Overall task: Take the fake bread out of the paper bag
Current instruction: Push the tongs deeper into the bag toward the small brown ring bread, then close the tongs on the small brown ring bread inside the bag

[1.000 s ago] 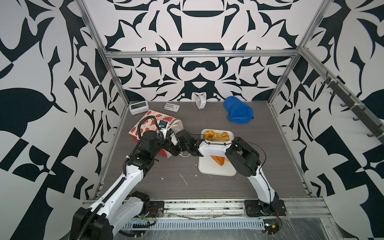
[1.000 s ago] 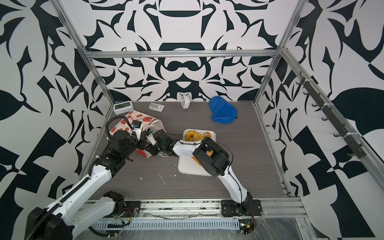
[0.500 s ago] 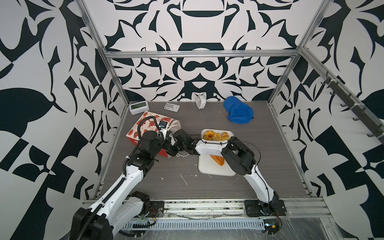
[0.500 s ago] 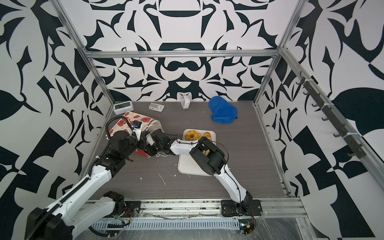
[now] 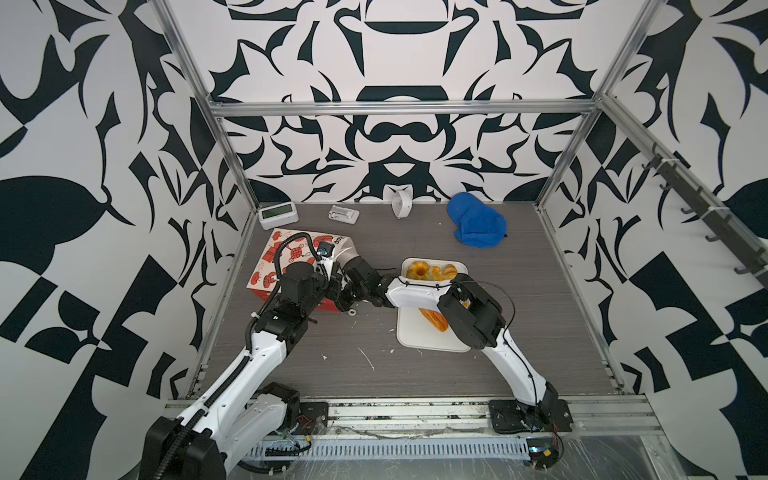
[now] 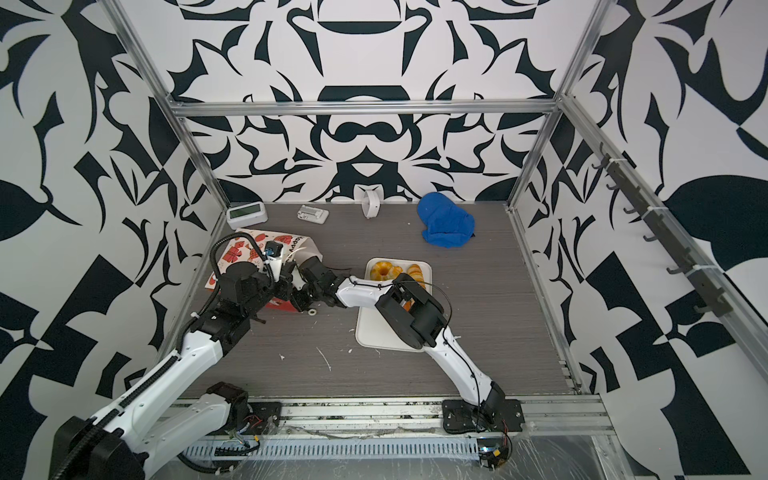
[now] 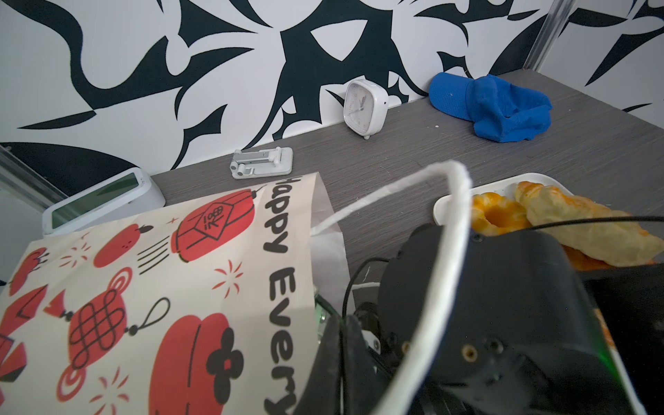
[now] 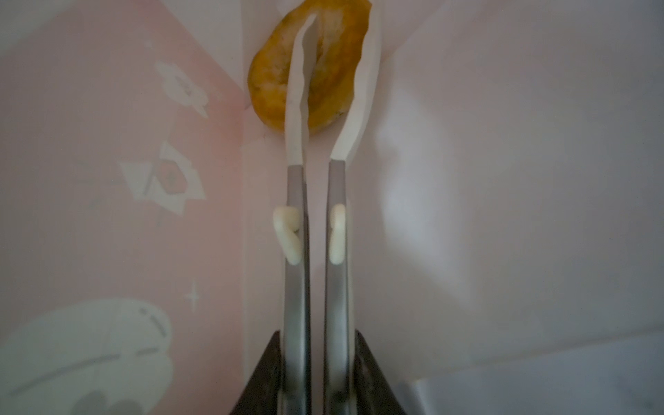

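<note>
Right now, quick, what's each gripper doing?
Left gripper: closed at the mouth of the red-and-white paper bag; hold unclear.
Right gripper: closing a pair of tongs on a glossy golden-orange toy pastry inside the bag.

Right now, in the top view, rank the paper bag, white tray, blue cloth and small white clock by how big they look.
1. paper bag and white tray: they look about alike, and both are partly hidden by arms, so I leave them unranked.
2. blue cloth.
3. white clock, the smallest.

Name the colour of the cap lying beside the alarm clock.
Bright blue. The cap shows best in the left wrist view.
</note>
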`<state>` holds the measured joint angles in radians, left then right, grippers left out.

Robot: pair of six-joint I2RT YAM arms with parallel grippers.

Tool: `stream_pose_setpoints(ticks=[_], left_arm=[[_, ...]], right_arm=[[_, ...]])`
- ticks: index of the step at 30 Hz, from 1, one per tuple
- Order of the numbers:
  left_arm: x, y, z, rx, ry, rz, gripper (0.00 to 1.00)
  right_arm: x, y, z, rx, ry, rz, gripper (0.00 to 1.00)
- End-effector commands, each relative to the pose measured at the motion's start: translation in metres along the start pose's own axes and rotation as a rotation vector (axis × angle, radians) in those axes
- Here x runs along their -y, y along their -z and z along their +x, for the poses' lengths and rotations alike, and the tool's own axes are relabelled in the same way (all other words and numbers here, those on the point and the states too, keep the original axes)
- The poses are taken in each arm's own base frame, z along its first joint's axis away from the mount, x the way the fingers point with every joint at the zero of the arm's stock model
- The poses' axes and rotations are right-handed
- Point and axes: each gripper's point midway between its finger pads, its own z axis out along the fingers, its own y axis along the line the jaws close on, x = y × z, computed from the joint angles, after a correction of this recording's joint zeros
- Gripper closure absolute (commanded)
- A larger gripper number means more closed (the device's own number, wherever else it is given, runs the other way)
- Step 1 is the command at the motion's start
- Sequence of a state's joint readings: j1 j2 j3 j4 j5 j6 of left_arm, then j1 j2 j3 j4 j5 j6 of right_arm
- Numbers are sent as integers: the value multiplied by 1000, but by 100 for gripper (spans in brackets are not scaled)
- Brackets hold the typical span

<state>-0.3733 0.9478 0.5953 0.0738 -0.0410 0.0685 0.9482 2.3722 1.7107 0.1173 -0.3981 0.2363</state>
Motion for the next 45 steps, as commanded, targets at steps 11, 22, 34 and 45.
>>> stream_pose_setpoints(ticks=[11,22,34,45], left_arm=[[-1,4,-5,37,4,-11,93],[-3,4,-11,56,-5,-21,93],[-2,8,-13,57,-9,-12,93],[-5,10,-17,52,-16,-31,93]], right_arm=[[0,50,-33,115,7,30,100],[14,103,-6,18,-28,161,100],[5,131,13,4,-42,161,100],[-1,160,10,38,-52,157,100]])
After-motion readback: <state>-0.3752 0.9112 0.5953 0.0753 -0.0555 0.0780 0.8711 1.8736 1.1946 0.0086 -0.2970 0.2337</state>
